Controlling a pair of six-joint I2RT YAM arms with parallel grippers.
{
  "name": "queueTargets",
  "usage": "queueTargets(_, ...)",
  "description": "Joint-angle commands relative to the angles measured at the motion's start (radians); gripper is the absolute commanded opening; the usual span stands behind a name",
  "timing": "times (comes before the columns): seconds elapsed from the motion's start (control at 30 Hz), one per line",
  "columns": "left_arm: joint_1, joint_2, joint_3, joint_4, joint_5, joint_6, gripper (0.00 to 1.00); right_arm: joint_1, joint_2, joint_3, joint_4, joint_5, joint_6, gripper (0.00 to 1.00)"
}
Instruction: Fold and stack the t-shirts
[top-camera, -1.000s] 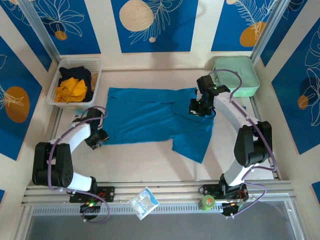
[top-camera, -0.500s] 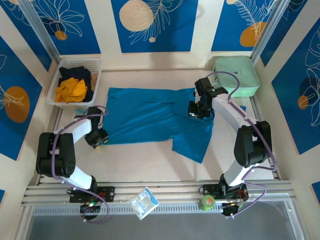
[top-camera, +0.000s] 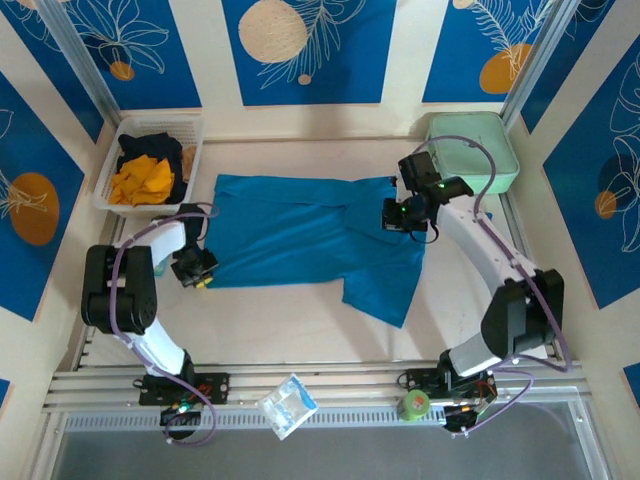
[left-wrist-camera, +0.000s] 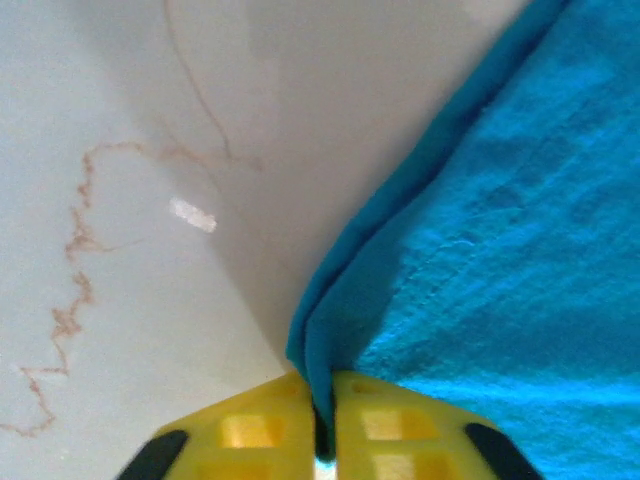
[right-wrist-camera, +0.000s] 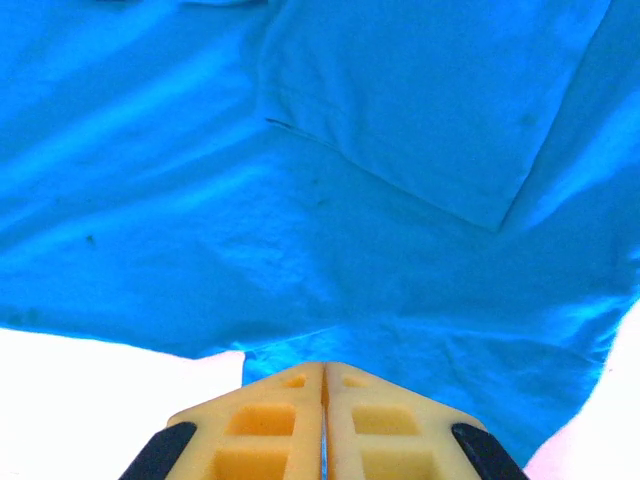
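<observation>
- At the near edge, beside the arm bases, a small clear packet (top-camera: 287, 405) lies on the rail.
- A little farther, on the left side of the tabletop (top-camera: 290, 325), the left hand (top-camera: 202, 280) sits low at the near left corner of the teal-blue t-shirt (top-camera: 290, 235).
- From the left wrist we see its yellow fingers (left-wrist-camera: 255, 432) pressed together, with a fold of the shirt's edge pinched between them.
- The teal-blue t-shirt lies spread out in the middle of the tabletop, mostly flat. One part of it reaches toward the near right.
- The right hand (top-camera: 390, 217) is over the right part of this shirt, farther than the left hand.
- Its fingers (right-wrist-camera: 385, 420) are nearly closed, and they hold nothing.
- At the far left stands a white basket (top-camera: 160, 119). Inside it an orange-yellow t-shirt (top-camera: 140, 181) lies crumpled, with a black t-shirt (top-camera: 150, 148) just behind it.
- At the far right corner rests the mint-green case (top-camera: 478, 150).
</observation>
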Motion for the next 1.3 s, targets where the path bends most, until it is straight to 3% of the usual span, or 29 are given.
queueTargets(0.0, -0.002, 0.09, -0.012, 0.316, 0.097, 0.017, 0.02, 0.04, -0.171, 0.011, 0.046, 0.038, -0.102, 0.09)
queueTargets(0.07, -0.004, 0.087, -0.007, 0.322, 0.104, 0.018, 0.0, 0.064, -0.285, -0.022, 0.109, 0.058, -0.144, 0.2)
queueTargets(0.13, -0.008, 0.08, -0.004, 0.325, 0.109, 0.023, 0.0, 0.067, -0.403, -0.067, 0.174, 0.012, -0.196, 0.46)
queueTargets(0.17, -0.01, 0.076, -0.004, 0.326, 0.113, 0.025, 0.0, 0.067, -0.44, -0.076, 0.181, -0.011, -0.22, 0.53)
queueTargets(0.3, -0.017, 0.055, -0.006, 0.326, 0.114, 0.037, 0.0, 0.076, -0.59, -0.182, 0.189, -0.164, -0.54, 0.58)
queueTargets(0.4, -0.02, 0.036, -0.016, 0.332, 0.118, 0.04, 0.0, 0.104, -0.665, -0.222, 0.142, -0.175, -0.676, 0.71)
queueTargets(0.47, -0.022, 0.023, -0.026, 0.338, 0.124, 0.041, 0.0, 0.118, -0.668, -0.22, 0.048, -0.177, -0.789, 0.72)
queueTargets(0.6, -0.026, -0.008, -0.048, 0.351, 0.141, 0.041, 0.0, 0.241, -0.646, -0.301, -0.119, -0.016, -1.061, 0.74)
queueTargets(0.77, -0.039, -0.047, -0.077, 0.378, 0.146, 0.025, 0.0, 0.289, -0.594, -0.534, -0.123, 0.098, -1.246, 0.7)
queueTargets(1.03, -0.062, -0.093, -0.146, 0.432, 0.168, -0.005, 0.0, 0.309, -0.555, -0.755, -0.042, 0.134, -1.385, 0.65)
queueTargets(1.27, -0.067, -0.119, -0.161, 0.44, 0.166, -0.001, 0.0, 0.298, -0.519, -0.812, 0.038, 0.155, -1.405, 0.63)
